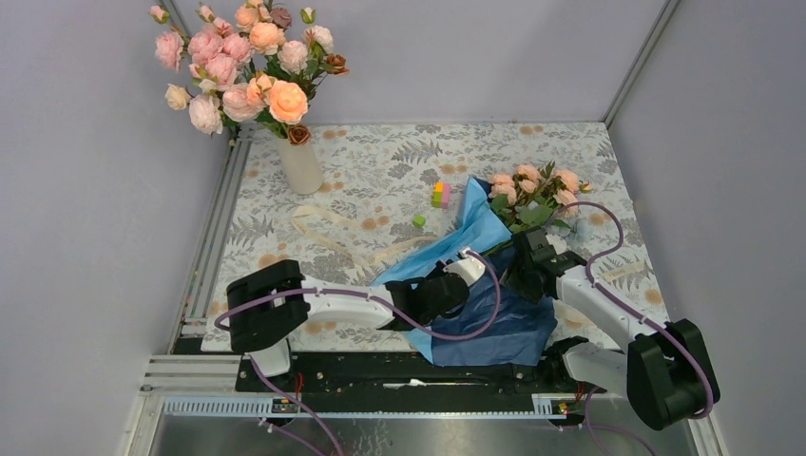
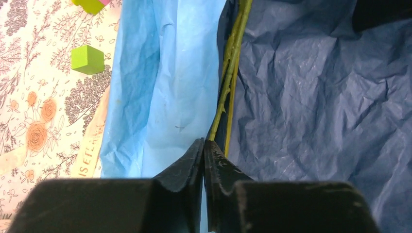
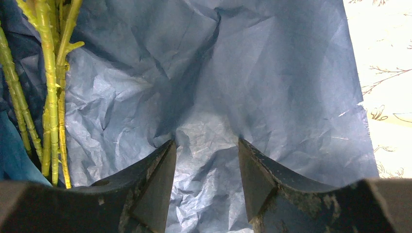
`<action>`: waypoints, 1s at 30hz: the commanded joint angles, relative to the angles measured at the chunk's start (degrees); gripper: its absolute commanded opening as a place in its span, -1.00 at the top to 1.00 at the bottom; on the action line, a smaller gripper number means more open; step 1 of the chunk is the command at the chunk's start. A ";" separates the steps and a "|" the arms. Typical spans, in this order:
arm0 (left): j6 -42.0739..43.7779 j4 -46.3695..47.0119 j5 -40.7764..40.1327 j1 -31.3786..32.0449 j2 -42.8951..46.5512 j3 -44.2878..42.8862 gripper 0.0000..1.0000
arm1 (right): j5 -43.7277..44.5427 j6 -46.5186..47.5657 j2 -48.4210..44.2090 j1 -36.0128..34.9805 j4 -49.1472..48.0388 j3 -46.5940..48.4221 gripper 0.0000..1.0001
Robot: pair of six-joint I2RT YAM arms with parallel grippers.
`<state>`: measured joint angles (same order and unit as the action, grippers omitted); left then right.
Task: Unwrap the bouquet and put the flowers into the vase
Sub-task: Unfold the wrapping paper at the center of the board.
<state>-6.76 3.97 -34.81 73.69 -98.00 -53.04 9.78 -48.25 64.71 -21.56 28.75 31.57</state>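
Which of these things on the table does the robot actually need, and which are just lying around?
Needed: crinkled light-blue and navy paper wrap; peach-pink artificial flowers on long green stems; off-white tapered vase; loose cream ribbon.
Lying about: small green cube; yellow-and-pink toy blocks; floral tablecloth.

Open bench (image 1: pixel 380 161) is seen at centre, between the vase (image 1: pixel 302 163) at far left and the spread paper (image 1: pixel 518 328) at near right. Only a loose ribbon (image 1: pixel 328 233) and small blocks (image 1: pixel 440 195) are strewn there. The near right is crowded by two arms (image 1: pixel 352 302) and the flowers (image 1: pixel 532 190).
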 commanded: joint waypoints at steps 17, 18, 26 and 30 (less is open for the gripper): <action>-4.09 -7.90 0.61 -18.33 11.81 -5.61 1.00 | 2.10 0.52 -0.81 0.82 -0.64 0.24 -0.15; -4.17 -7.94 0.81 -19.52 11.66 -5.52 1.00 | 2.23 0.60 -0.62 0.82 -0.67 0.20 -0.15; -7.99 -6.47 5.36 -27.73 10.42 -2.80 1.00 | 3.30 0.78 1.36 0.99 -0.63 0.12 -0.15; -9.88 -5.73 9.40 -30.47 9.77 -2.33 1.00 | 3.40 0.89 2.88 1.00 -0.68 0.16 -0.15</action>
<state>-13.76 -4.45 -30.20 45.17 -87.66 -55.70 11.07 -47.79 66.35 -20.93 28.73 31.57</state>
